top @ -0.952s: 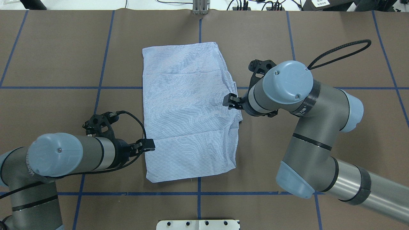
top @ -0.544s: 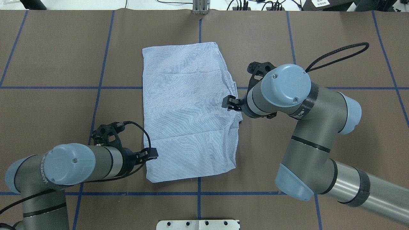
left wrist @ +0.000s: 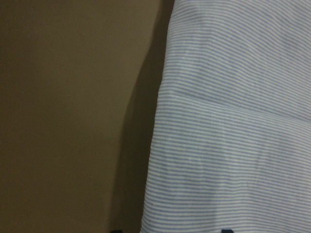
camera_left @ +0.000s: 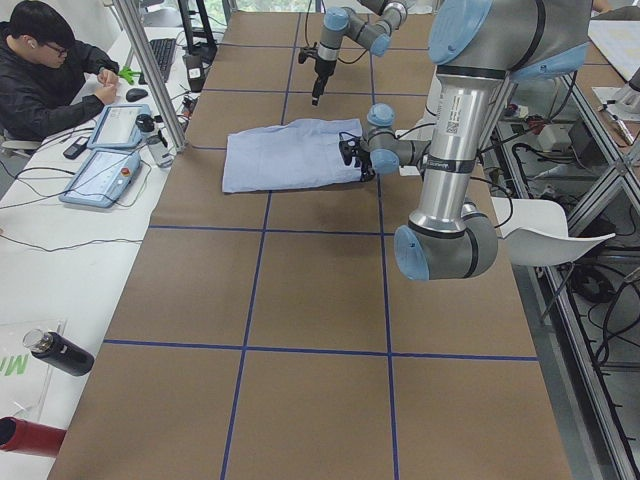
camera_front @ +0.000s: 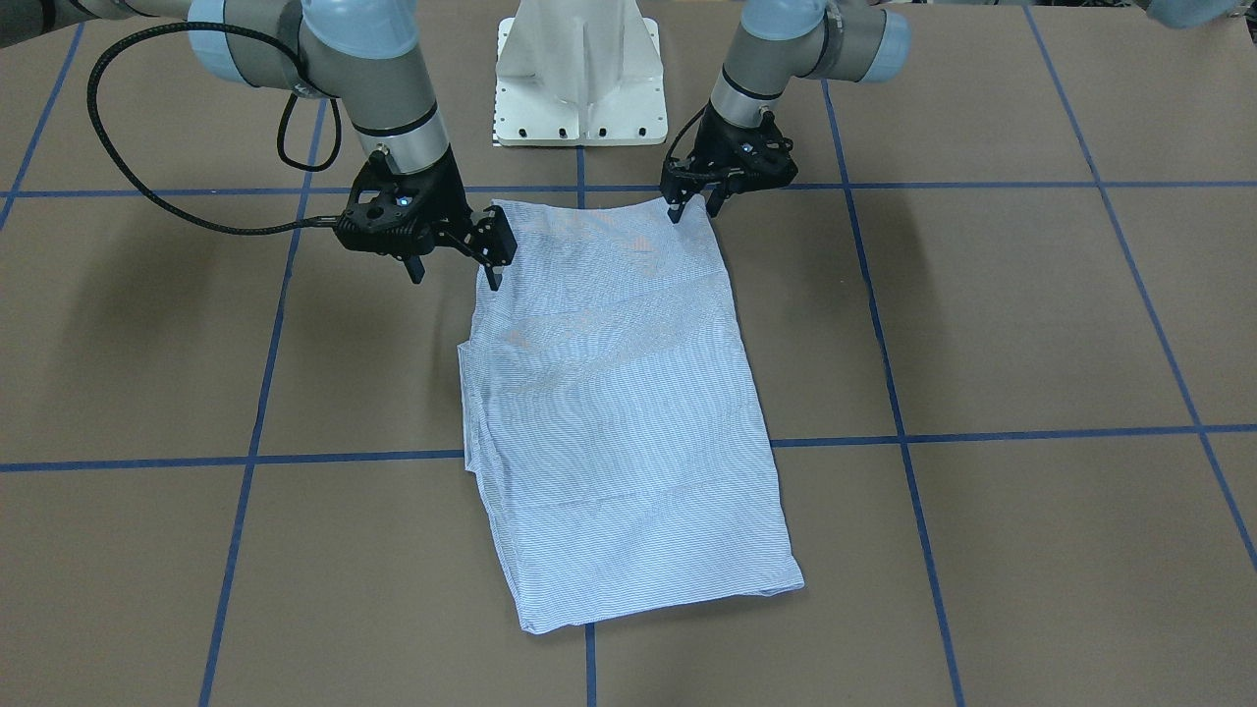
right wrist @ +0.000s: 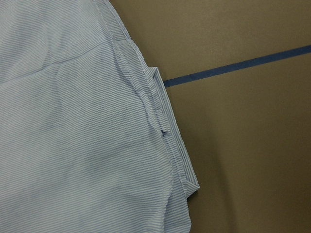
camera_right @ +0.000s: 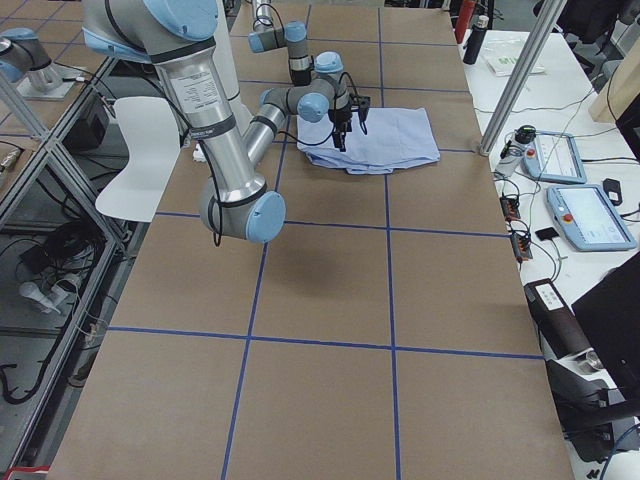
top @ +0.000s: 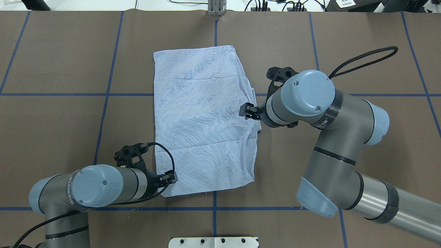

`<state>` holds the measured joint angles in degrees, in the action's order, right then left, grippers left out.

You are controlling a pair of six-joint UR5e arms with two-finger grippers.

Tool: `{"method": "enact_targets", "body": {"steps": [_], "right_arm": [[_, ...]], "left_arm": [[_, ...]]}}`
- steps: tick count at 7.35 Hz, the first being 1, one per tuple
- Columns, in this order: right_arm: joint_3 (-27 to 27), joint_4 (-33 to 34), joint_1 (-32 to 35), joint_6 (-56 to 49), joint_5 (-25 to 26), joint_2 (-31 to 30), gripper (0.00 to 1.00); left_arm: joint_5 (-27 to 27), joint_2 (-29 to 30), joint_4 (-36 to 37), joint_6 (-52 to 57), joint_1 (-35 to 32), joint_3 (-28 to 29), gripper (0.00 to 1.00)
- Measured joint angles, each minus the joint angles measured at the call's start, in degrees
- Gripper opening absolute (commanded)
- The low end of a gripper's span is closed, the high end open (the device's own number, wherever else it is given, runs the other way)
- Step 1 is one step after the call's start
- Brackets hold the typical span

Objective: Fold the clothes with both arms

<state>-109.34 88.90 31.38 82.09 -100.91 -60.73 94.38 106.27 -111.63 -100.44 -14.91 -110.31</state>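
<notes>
Concerns a light blue, finely white-striped, soft cloth shirt (top: 203,120), folded into a long rectangle and laid flat about the middle of the brown paper-covered desk (top: 69,51), across one of the blue tape lines (top: 106,94).

Looks light, thin and limp. Likely to sag, crease and slip layer over layer once lifted, with no stiffness to carry a fold. Neither heavy nor fragile.

Shows the left black two-finger tool (camera_front: 692,211) at the shirt's left corner nearest the robot, spread, released and gripping nothing. In the left wrist view, straddles the shirt's left edge.

Shows the right black two-finger tool (camera_front: 457,275) likewise spread and empty, well above the right edge part way along, at the place of bunched, staggered folded layers.

Best to pinch through every layer at an edge or corner, at matching points left and right, for an even lift. On the right, calls for catching the whole loose stack to avoid dropping the lower layers. Worth keeping both pinches level and slow, against dragging on the paper.
</notes>
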Motion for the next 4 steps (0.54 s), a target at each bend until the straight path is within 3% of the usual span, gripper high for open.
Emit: {"method": "enact_targets", "body": {"steps": [1,2,3,4], "right_arm": [[0.0,0.0,0.0,0.0,0.0,0.0,1.00],[0.0,0.0,0.0,0.0,0.0,0.0,1.00],[0.0,0.0,0.0,0.0,0.0,0.0,0.99],[0.0,0.0,-0.2,0.5,0.0,0.1,0.97]], "left_arm": [[0.1,0.1,-0.1,0.0,0.1,0.4,0.55],[0.1,0.1,-0.3,0.0,0.1,0.9,0.40],[0.1,0.1,-0.4,0.0,0.2,1.2,0.02],[0.2,0.2,-0.4,0.0,0.2,1.4,0.00]]}}
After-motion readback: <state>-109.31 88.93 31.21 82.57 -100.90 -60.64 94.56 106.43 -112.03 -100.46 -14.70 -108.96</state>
